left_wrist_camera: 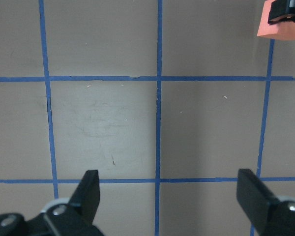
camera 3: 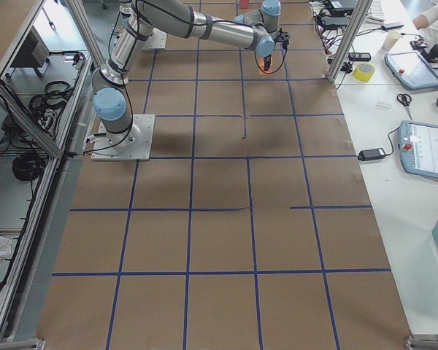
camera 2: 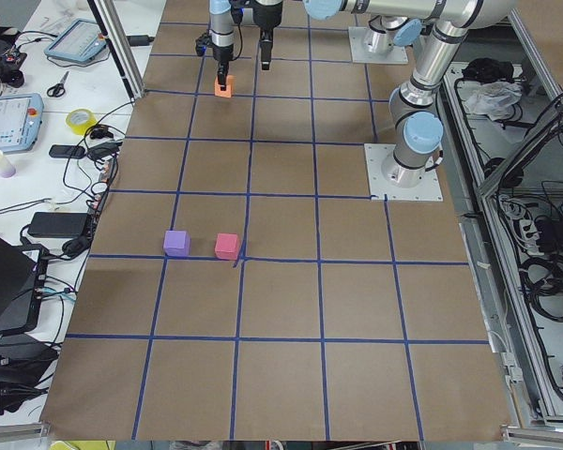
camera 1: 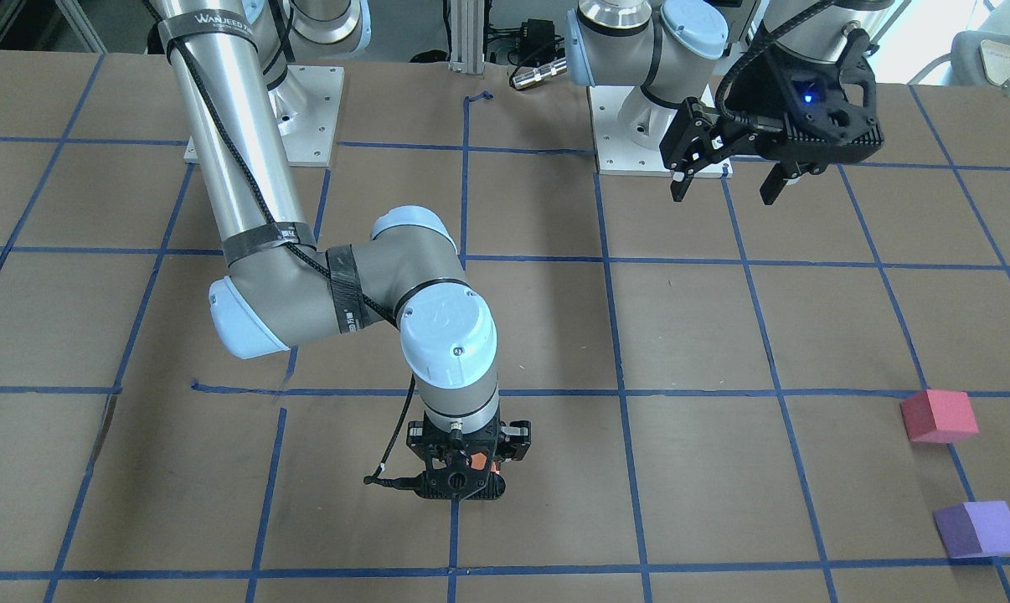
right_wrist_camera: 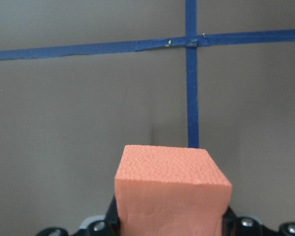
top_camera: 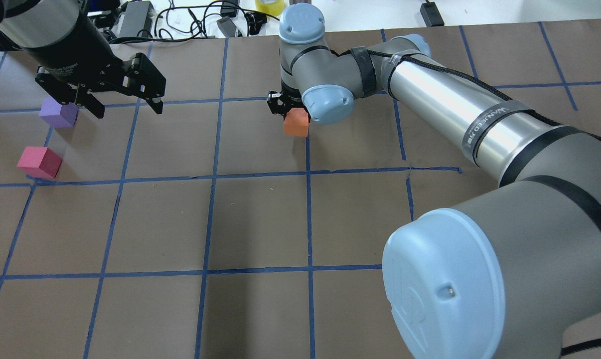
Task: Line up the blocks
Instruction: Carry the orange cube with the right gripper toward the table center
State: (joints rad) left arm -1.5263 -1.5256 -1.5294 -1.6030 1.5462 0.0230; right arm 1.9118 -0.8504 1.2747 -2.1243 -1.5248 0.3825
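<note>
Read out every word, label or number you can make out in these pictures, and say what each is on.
"WANJEED": white print on the black strap around the right arm's silver tube; the letters after it are too small.
Print on the elbow strap: blurred, unreadable.
Faint print on the left gripper's body: unreadable.
Orange block, pinkish-red block, purple block: no print.

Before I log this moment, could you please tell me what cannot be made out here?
Right gripper fingers: front-facing view, its own wrist covers them.
Orange block: left wrist view, cut off by the corner.
Pink block and purple block: exterior right view, too small and far.
</note>
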